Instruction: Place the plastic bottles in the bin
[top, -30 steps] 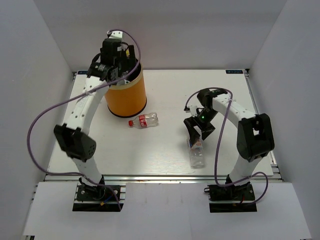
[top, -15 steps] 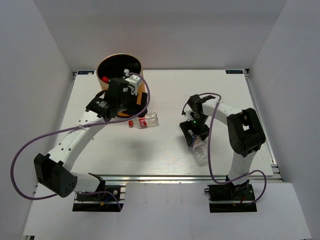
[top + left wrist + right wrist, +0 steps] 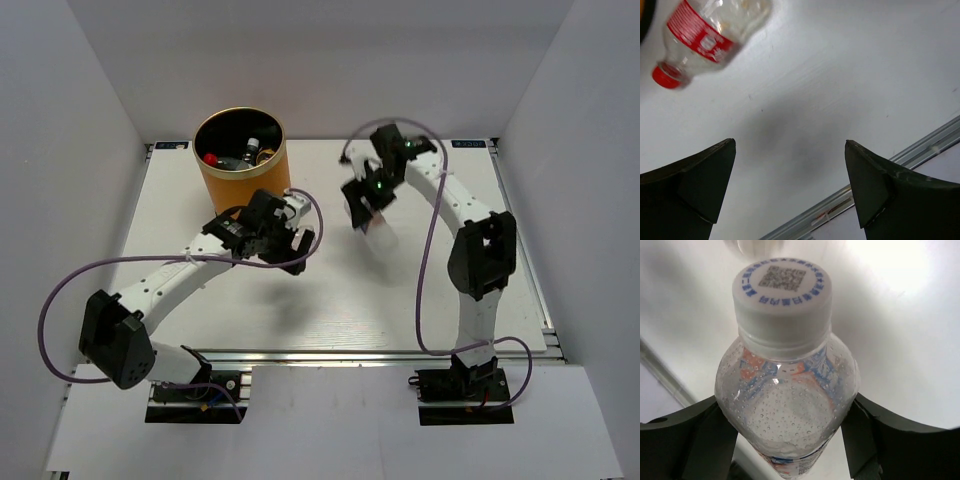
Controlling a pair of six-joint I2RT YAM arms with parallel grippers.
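My left hand has swung away from over the bin and now hangs low over the surface, fingers spread wide with nothing between them. The red-label bottle lies on its side just past the fingertips, at 11 o'clock in the left wrist view, so I judge the hand needs to shift that way before it can close.

My right hand has come up off the surface, pinching the white-capped bottle by its shoulder, cap pointing back toward the wrist. It has moved from 4 o'clock on the surface to about 1 o'clock, level with the bin and well to its right.

The bin sits at 11 o'clock with several bottles already inside. By my reckoning two remain: one is held in the air and one is about to be grasped.
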